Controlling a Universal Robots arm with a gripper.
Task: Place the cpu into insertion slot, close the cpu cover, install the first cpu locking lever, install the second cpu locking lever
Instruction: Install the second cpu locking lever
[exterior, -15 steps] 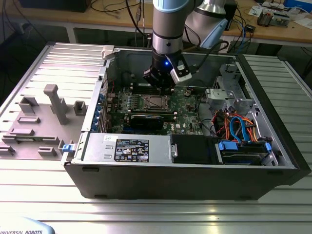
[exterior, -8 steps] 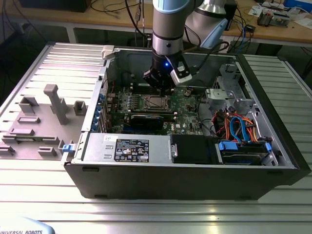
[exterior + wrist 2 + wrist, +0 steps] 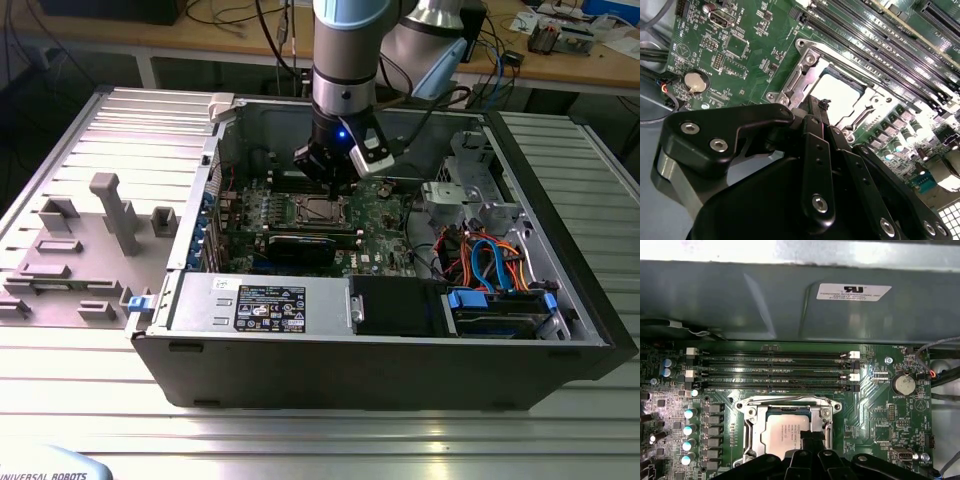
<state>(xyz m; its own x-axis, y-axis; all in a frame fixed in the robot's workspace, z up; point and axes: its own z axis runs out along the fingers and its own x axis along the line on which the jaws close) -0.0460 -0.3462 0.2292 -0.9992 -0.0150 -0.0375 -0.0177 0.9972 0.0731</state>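
One gripper (image 3: 333, 178) hovering just above the cpu (image 3: 786, 433), lying in its slot (image 3: 751, 432) under the cover (image 3: 785, 402); fingers shut, holding nothing.

A ribbed metal table (image 3: 320, 420) is carrying the load, spanning the lower frame in the exterior view. An open computer case (image 3: 380, 355) is lying on its side at the centre. A grey fixture plate (image 3: 85, 250) with upright blocks is resting at the left of the frame.
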